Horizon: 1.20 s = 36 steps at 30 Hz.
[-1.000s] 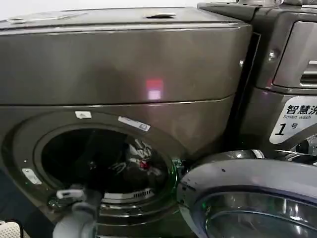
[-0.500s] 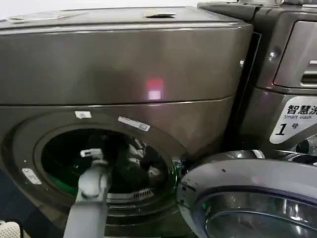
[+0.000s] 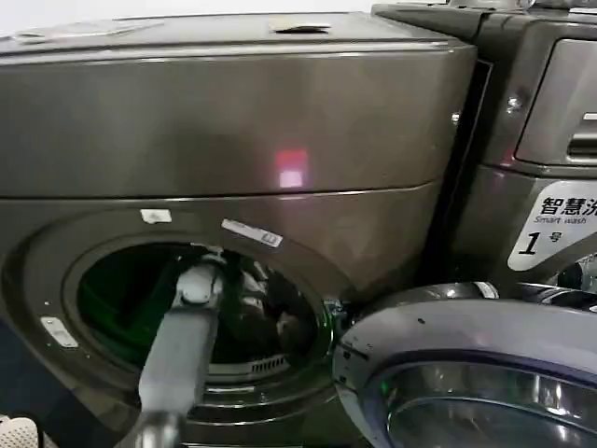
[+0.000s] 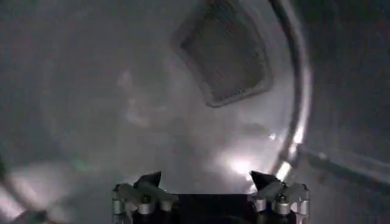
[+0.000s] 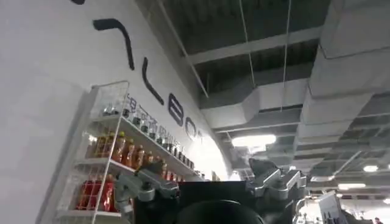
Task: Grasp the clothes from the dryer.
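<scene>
One left gripper (image 4: 205,180) spread, inside dryer (image 3: 233,131)

My left arm (image 3: 177,355) rises from low in the head view and slants up and forward, its wrist the farthest part I can make out. Seen from its wrist, my left hand (image 4: 206,178) has its two dark fingertips (image 4: 149,179) spread wide apart with nothing between them. My right hand (image 5: 210,172) is tilted upward on its own wrist view, its fingers (image 5: 146,176) likewise spread apart and holding nothing.
</scene>
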Each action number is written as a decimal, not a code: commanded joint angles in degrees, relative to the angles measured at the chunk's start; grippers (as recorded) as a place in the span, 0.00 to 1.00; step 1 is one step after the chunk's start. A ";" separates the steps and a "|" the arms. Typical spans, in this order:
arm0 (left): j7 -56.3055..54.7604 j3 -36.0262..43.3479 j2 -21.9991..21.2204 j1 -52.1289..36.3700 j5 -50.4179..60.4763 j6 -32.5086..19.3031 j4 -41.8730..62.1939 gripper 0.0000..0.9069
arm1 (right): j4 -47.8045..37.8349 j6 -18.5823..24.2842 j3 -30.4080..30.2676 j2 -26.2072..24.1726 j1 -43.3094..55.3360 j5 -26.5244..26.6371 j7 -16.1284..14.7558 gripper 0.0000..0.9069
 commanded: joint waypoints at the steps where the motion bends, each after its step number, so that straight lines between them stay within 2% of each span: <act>1: 18.96 9.79 0.90 -11.41 22.37 -8.02 17.72 1.00 | 0.30 -0.16 0.06 0.27 -0.30 -0.11 -0.04 1.00; 7: 18.29 13.33 -1.84 -16.05 34.25 -9.21 22.64 1.00 | 0.56 -0.24 0.56 0.53 -0.58 -0.10 -0.22 1.00; 14: 17.91 16.61 -3.52 -18.00 39.59 -9.15 25.86 1.00 | 1.33 -0.34 0.20 1.05 -0.09 -0.10 -0.30 1.00; 32: 17.89 19.66 -3.86 -16.43 37.38 -10.12 28.71 1.00 | 1.60 -0.32 -0.31 1.30 0.61 -0.26 -0.46 1.00; 33: 18.30 19.66 -3.95 -16.43 37.32 -10.14 28.81 0.95 | 1.59 -0.32 -0.31 1.31 0.62 -0.26 -0.45 1.00; 34: 18.63 19.73 -4.05 -16.45 37.30 -10.25 28.88 0.64 | 1.53 -0.30 -0.31 1.33 0.63 -0.30 -0.43 1.00; 35: 18.86 19.83 -4.17 -16.48 37.33 -10.30 28.87 0.49 | 1.46 -0.29 -0.32 1.39 0.61 -0.34 -0.44 1.00; 36: 18.92 19.84 -4.22 -16.48 37.29 -10.36 28.84 0.18 | 1.45 -0.29 -0.32 1.41 0.59 -0.35 -0.43 1.00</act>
